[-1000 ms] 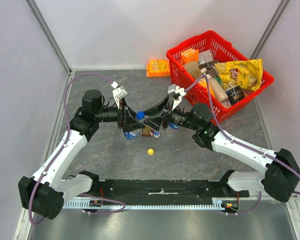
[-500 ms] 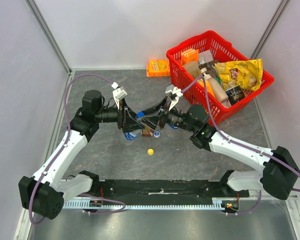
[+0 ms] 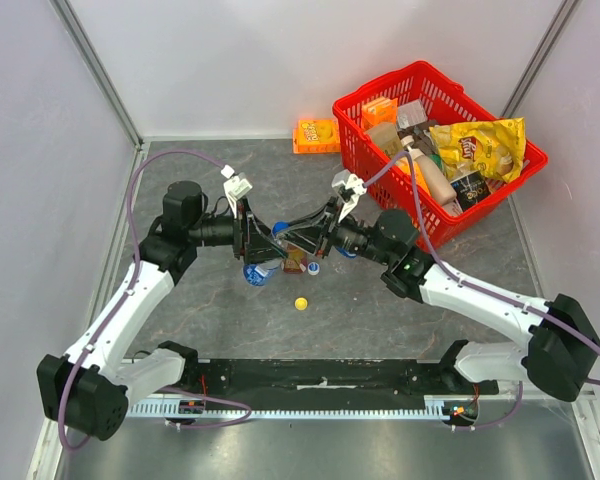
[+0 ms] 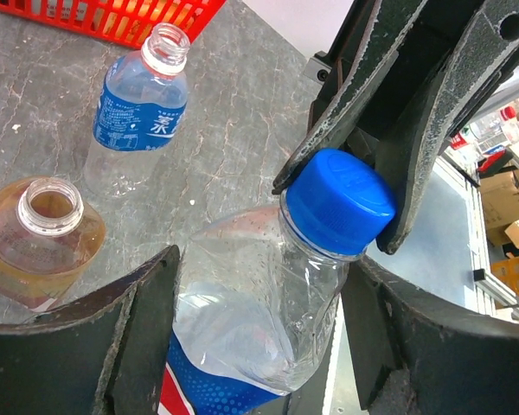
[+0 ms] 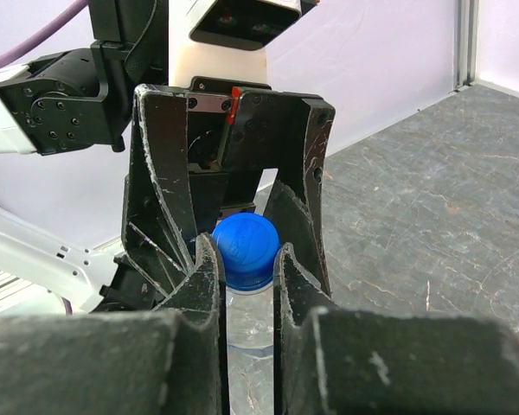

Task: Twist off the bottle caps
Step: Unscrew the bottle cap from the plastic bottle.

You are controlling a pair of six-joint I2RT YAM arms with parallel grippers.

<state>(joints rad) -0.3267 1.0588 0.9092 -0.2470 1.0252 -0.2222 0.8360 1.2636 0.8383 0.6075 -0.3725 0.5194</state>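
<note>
Status: left pincer is clamping the clear thin-walled plastic bottle with the blue label around its body and holding it off the grey tabletop, to the near-left of the red plastic basket. right pincer is pinching the blue round plastic screw cap from both sides, fingers pressed tight on the skirt.

Handling, as I'm judging it:
- The bottle is looking mostly empty, so it's light.
- The wall is soft and is denting and creasing below the shoulder. Squeezing harder there is just crushing it.
- Stiffer holds are likely the neck ring or the labelled band.
- The cap is small and rigid, so the skirt is the place to grip. The smooth top is giving nothing.
- The main risk is the body twisting along with the cap.

The amber plastic bottle and the second clear blue-labelled bottle are sitting uncapped between the held bottle and the basket. The small yellow cap is lying on the tabletop, on the near side of the held bottle, away from the basket.
</note>
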